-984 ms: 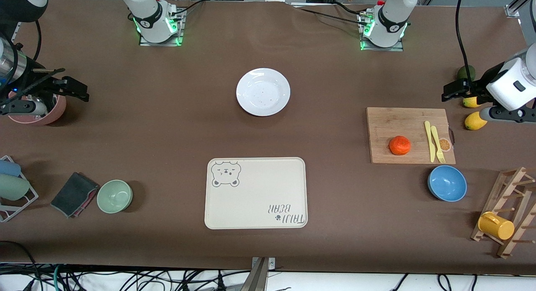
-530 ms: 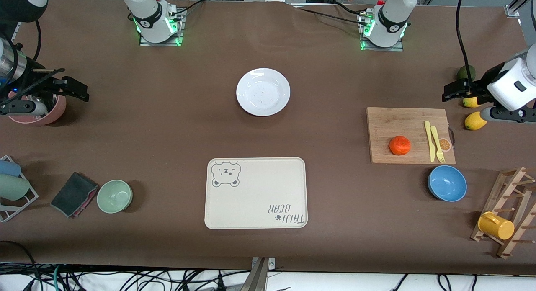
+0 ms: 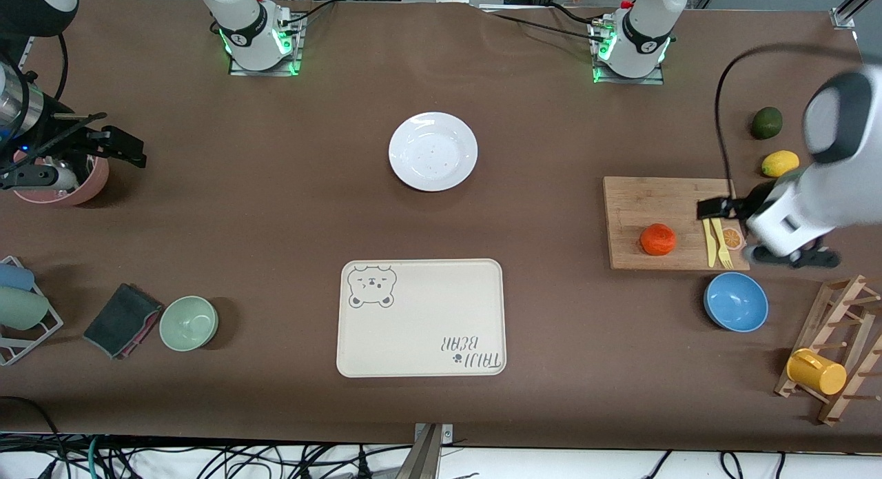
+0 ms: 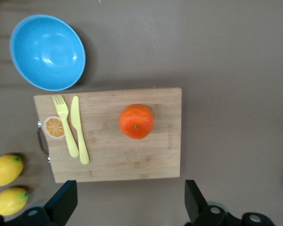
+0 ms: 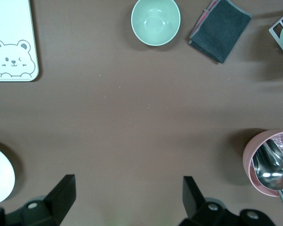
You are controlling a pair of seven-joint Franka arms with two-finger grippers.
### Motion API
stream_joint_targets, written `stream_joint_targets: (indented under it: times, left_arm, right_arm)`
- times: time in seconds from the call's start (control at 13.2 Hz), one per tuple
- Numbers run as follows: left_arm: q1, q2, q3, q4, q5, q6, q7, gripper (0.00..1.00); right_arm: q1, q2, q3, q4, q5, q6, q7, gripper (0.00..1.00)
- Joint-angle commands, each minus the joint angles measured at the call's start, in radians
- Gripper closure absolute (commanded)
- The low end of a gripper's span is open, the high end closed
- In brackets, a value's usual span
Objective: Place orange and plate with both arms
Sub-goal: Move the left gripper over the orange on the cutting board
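1. Since the earlier frame the left arm has swung in from the lemons; the left gripper (image 3: 710, 208) now hangs over the cutting board (image 3: 654, 203), above the edge where the yellow knife (image 3: 704, 231) and fork (image 3: 721, 239) lie. The lime (image 3: 766, 123) and one lemon (image 3: 779, 163), partly hidden a moment ago, are now uncovered.
2. The left wrist view shows its two fingers (image 4: 62, 205) set wide apart with nothing between them, looking down on the board.
3. The orange (image 3: 657, 239) sits on the board, beside the cutlery on the side toward the right arm's end, touching neither piece. The gripper is not over it, as far as the blurred arm lets me judge.
4. The plate (image 3: 433, 151) lies bare on the brown surface (image 3: 275, 210), midway between the two bases and farther from the front camera than the cream bear tray (image 3: 420, 318).
5. A blue bowl (image 3: 735, 301) stands just beside the board, nearer to the front camera.
6. The right arm waits at its own end of the surface; the right gripper (image 3: 127, 148) hovers beside the pink cup (image 3: 76, 182), which holds a metal spoon (image 5: 272, 170). Its fingers (image 5: 60, 197) are spread and empty.
7. A green bowl (image 3: 189, 322) and a dark folded cloth (image 3: 122, 320) lie toward the right arm's end, nearer to the front camera than the cup.
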Motion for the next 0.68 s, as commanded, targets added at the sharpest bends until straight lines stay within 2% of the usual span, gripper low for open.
stream_joint_targets:
  times: [0.0,0.08,0.3,0.61]
  left_arm:
    - [0.014,0.107,0.002,0.050,0.003,0.000,0.023,0.00]
    - [0.020,0.130,0.002,0.024,0.003,0.032,0.025,0.00]
    - [0.017,0.100,0.000,-0.212,0.003,0.320,0.027,0.00]
    - [0.010,0.087,-0.001,-0.337,0.002,0.449,0.014,0.00]
  right_arm:
    - [0.000,0.008,-0.001,0.023,0.000,-0.010,0.008,0.00]
    - [0.000,0.008,-0.001,0.023,0.000,-0.010,0.008,0.00]
    - [0.000,0.008,-0.001,0.023,0.000,-0.008,0.007,0.00]
    - [0.000,0.008,-0.001,0.023,0.000,-0.010,0.008,0.00]
